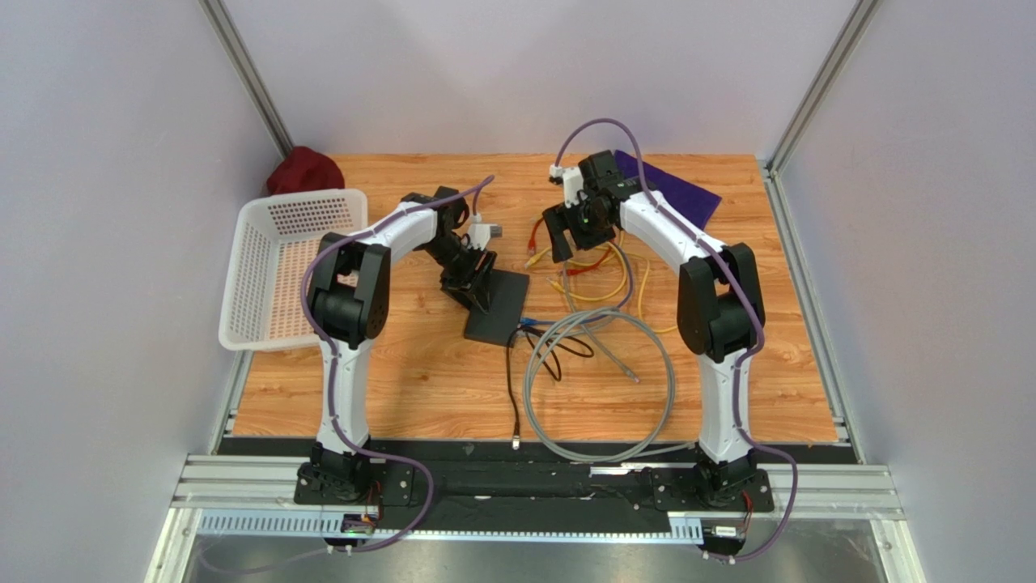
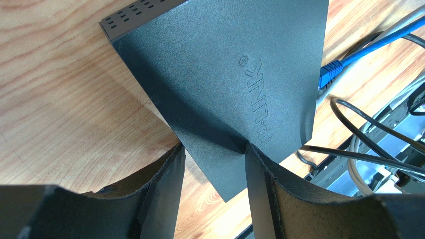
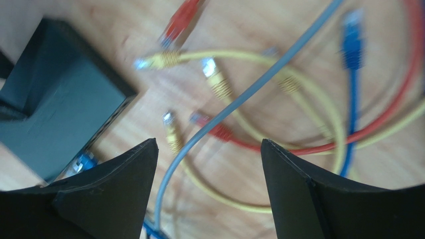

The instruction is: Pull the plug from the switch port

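Note:
The switch (image 1: 496,306) is a flat matte-black box lying on the wooden table, and it fills the left wrist view (image 2: 224,74). My left gripper (image 2: 213,147) straddles its near corner, one finger on its top face and the other at its left edge, holding it. A blue plug (image 2: 330,73) sits in a port on the switch's right side, also visible from above as the blue plug (image 1: 527,324). My right gripper (image 1: 562,237) hovers open above loose cables to the right of the switch. In its own view the right gripper (image 3: 209,144) holds nothing, and a grey cable (image 3: 239,99) runs across the table beneath it.
A white mesh basket (image 1: 290,265) stands at the left, with a maroon cloth (image 1: 304,170) behind it. A purple cloth (image 1: 675,182) lies at the back right. Unplugged yellow cables (image 3: 219,82) and a red one (image 3: 180,20) lie around, and a large grey cable loop (image 1: 602,389) sits in front.

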Tool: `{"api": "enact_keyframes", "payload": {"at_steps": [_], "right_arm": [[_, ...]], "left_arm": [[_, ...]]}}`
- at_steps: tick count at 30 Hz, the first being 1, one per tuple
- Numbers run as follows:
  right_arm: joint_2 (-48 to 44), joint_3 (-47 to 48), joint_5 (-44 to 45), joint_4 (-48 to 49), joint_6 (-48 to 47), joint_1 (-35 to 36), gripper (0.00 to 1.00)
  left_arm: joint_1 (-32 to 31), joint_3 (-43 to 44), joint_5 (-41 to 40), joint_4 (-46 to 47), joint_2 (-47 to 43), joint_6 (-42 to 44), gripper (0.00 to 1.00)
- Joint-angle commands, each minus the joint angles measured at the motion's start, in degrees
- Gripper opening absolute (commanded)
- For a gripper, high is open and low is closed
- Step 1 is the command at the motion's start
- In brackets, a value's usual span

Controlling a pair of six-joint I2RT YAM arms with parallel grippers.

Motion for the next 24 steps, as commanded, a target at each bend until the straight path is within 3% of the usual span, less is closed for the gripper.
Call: {"api": "enact_keyframes", "payload": {"at_steps": [1, 5, 7, 8, 9, 10, 11, 12, 14, 19, 24], "right_arm": [[-1.3, -2.5, -8.1, -4.6, 1.4, 0.8, 0.76], [0.5, -3.9, -9.8, -4.8, 0.6, 1.4, 0.71], [1.9, -2.9, -9.5, -5.2, 0.5, 1.5, 0.63], [2.2, -2.2, -9.8, -5.8, 0.4, 1.5, 0.54], [2.5, -0.8, -10.4, -6.0, 0.2, 1.5, 0.33], [2.7, 0.1, -10.8, -6.1, 0.0, 1.5, 0.22], [2.9, 1.1, -11.4, -6.8, -0.1, 1.5, 0.04], [3.0, 3.6, -13.0, -7.0, -0.3, 1.4, 0.00], [3.6, 6.0, -16.7, -8.2, -0.5, 1.4, 0.00], [6.6, 12.8, -39.9, -7.8, 7.6, -1.4, 0.00], [7.4, 11.9, -40.7, -3.8, 13.4, -2.1, 0.00]], "left_arm": [[-1.3, 0.0, -1.4, 1.2, 2.3, 1.6, 0.57], [-1.3, 0.0, -1.6, 1.1, 2.4, 1.6, 0.57], [-1.3, 0.0, -1.7, 1.0, 2.4, 1.7, 0.56], [-1.3, -0.1, -1.7, 1.0, 2.1, 1.7, 0.57], [-1.3, -0.2, -1.7, 1.0, 2.1, 1.7, 0.57], [-1.3, -0.3, -1.8, 1.1, 2.0, 1.8, 0.57], [-1.3, -0.5, -1.7, 1.1, 1.9, 1.7, 0.57], [-1.3, -0.6, -1.7, 1.1, 1.9, 1.8, 0.57], [-1.3, -0.6, -1.7, 1.1, 1.9, 1.7, 0.57], [-1.4, -0.3, -1.7, 1.1, 2.2, 1.8, 0.57], [-1.3, -0.6, -1.8, 1.1, 2.0, 1.9, 0.57]]}}
